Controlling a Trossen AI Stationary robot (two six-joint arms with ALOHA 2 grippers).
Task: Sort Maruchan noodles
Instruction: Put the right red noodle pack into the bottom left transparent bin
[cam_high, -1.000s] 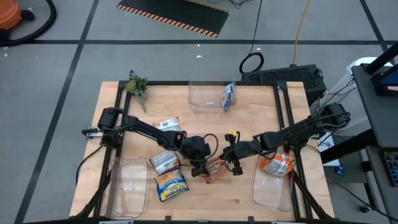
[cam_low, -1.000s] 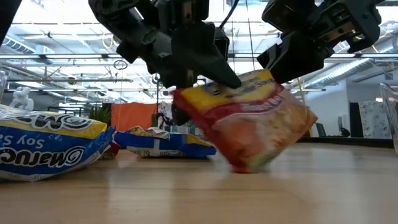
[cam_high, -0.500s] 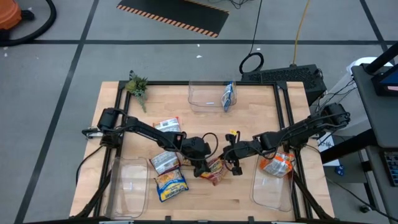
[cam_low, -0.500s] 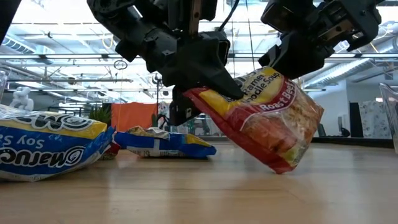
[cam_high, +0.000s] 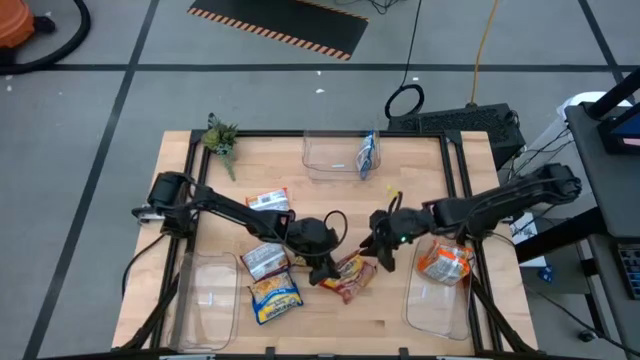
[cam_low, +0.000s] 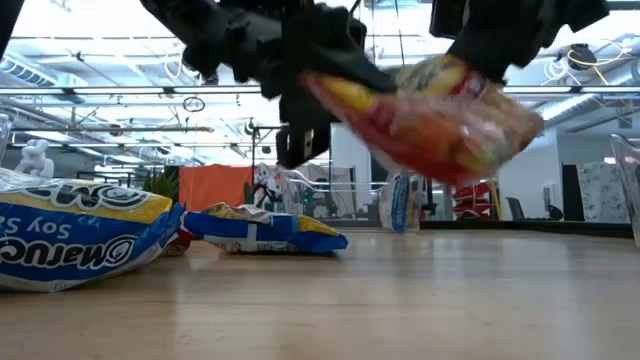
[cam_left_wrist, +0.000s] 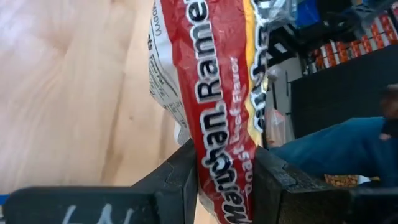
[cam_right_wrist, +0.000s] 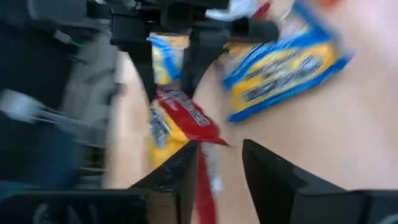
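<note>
A red-and-yellow Maruchan packet (cam_high: 350, 277) hangs between both grippers at the table's middle, clear of the wood in the low view (cam_low: 430, 115). My left gripper (cam_high: 325, 268) is shut on its left end. My right gripper (cam_high: 383, 255) is at its right end, fingers narrowly apart around it. A blue-and-yellow packet (cam_high: 273, 297), a silver one (cam_high: 262, 258) and another (cam_high: 268, 201) lie flat on the table to the left. My left gripper pinches the red packet between its two fingers (cam_left_wrist: 180, 180), across the printed face near one end (cam_left_wrist: 217, 155), coming level from the table's left. That end is lifted clear. My right gripper has the packet's other end edge (cam_right_wrist: 205, 168) between its fingers (cam_right_wrist: 267, 174), coming from the right. The blur hides how much of it they cover.
A clear bin (cam_high: 440, 300) at the near right holds orange packets (cam_high: 445, 263). A far bin (cam_high: 335, 152) holds a blue packet (cam_high: 368, 155), and a third bin (cam_high: 205, 295) stands near left. A small plant (cam_high: 220, 138) sits at the far left corner.
The red packet stood tilted with its lower corner on the table; now it is lifted clear and lies nearly level between the grippers. My right gripper has risen and drawn slightly toward the table's right, and my left gripper has risen with the packet.
</note>
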